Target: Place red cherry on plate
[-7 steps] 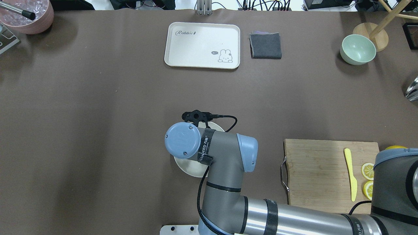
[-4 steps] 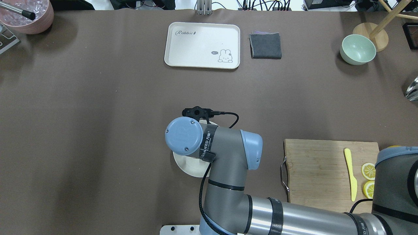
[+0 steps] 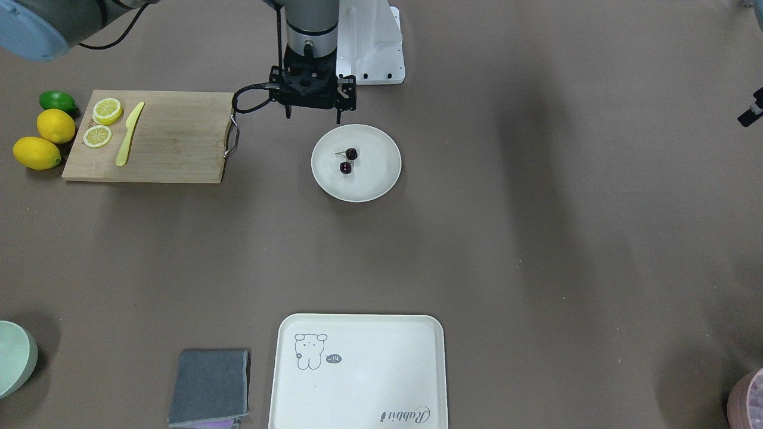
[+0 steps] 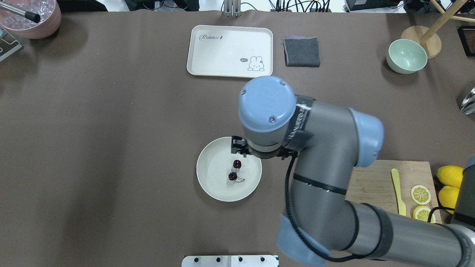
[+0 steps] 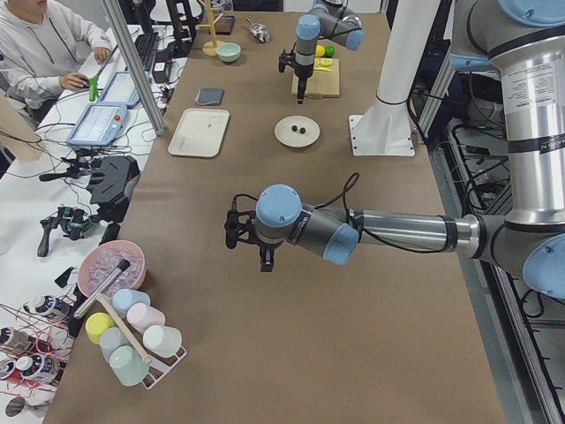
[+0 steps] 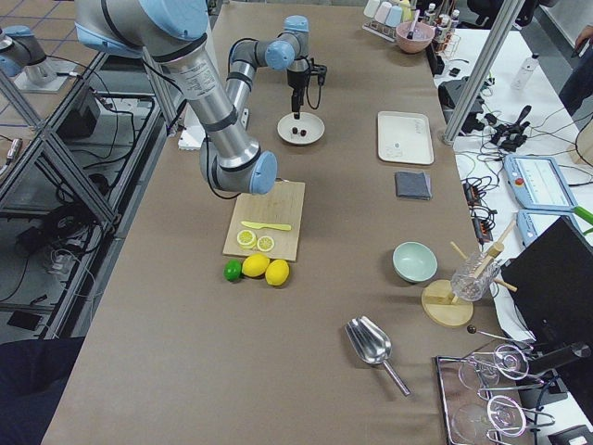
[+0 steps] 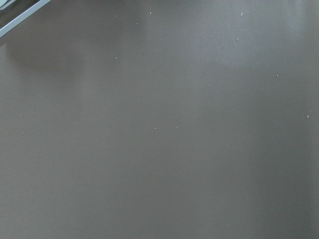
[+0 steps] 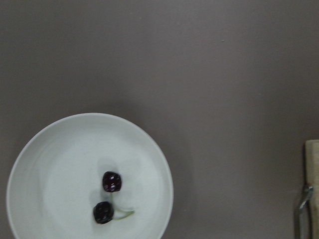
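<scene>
The red cherry [image 3: 345,167], a pair of dark glossy cherries on a thin stem, lies inside the round cream plate [image 3: 369,179], a little off centre. The overhead view shows the cherry [image 4: 232,176] on the plate [image 4: 213,174], as does the right wrist view: cherry [image 8: 112,181], plate [image 8: 55,189]. My right gripper [image 3: 314,118] hangs above the plate's rim on the cutting board's side. It is open, empty and clear of the cherry. My left gripper [image 5: 265,265] hovers over bare table far off. I cannot tell whether it is open or shut.
A wooden cutting board [image 4: 371,185] with a yellow knife [image 4: 397,193] and lemon slices [image 4: 420,194] lies right of the plate, whole lemons [image 4: 449,177] beyond it. A rabbit tray [image 4: 230,52], grey cloth [image 4: 301,52] and green bowl [image 4: 406,56] line the far edge.
My right arm has risen and swung right and away from the plate. Its wrist, which covered the plate before, now leaves the cherry in plain sight.
</scene>
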`<state>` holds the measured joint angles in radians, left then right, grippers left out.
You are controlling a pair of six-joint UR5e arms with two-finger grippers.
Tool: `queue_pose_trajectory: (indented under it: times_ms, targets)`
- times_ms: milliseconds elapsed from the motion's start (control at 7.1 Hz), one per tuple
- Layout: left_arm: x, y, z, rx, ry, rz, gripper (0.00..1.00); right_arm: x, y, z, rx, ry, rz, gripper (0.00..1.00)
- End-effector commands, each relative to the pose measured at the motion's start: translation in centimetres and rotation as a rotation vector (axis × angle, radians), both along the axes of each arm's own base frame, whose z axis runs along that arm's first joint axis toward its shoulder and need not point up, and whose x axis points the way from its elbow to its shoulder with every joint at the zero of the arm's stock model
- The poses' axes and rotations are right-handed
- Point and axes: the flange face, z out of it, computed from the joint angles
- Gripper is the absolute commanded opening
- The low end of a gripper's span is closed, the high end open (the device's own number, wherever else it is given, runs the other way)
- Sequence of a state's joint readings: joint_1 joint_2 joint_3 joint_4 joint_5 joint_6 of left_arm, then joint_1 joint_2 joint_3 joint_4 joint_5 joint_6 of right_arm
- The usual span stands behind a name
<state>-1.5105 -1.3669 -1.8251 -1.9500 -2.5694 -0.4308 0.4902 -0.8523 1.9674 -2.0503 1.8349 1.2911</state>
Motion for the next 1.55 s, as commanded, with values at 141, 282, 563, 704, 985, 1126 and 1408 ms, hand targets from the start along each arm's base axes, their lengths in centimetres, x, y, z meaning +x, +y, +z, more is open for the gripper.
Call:
queue_pose_trajectory:
  times_ms: [141, 282, 563, 704, 985, 1126, 1408]
  targets:
    - [0.4, 0.0, 0.0, 0.006, -0.003, 0.01, 0.97, 14.2, -5.1, 10.9, -0.004, 0.068, -0.059, 1.0]
    - [0.6, -0.1, -0.1, 0.009, -0.003, 0.015, 0.97, 17.9, -6.7, 14.3, -0.013, 0.092, -0.079, 1.0]
    - [1.2, -0.5, -0.2, 0.015, -0.01, 0.026, 0.97, 26.6, -8.6, 21.6, -0.017, 0.138, -0.139, 1.0]
    - [2.0, -0.6, -0.2, 0.015, -0.011, 0.045, 0.98, 31.5, -9.1, 25.2, -0.007, 0.163, -0.181, 1.0]
    - [2.7, -0.9, -0.2, 0.018, -0.014, 0.061, 0.97, 41.5, -11.0, 32.2, 0.007, 0.144, -0.274, 1.0]
    - [2.7, -0.9, 0.3, 0.049, -0.021, 0.086, 0.97, 45.6, -11.2, 35.2, 0.008, 0.137, -0.299, 1.0]
    - [2.7, -0.8, 1.3, 0.056, -0.027, 0.102, 0.98, 51.1, -8.3, 42.7, 0.068, 0.132, -0.292, 1.0]
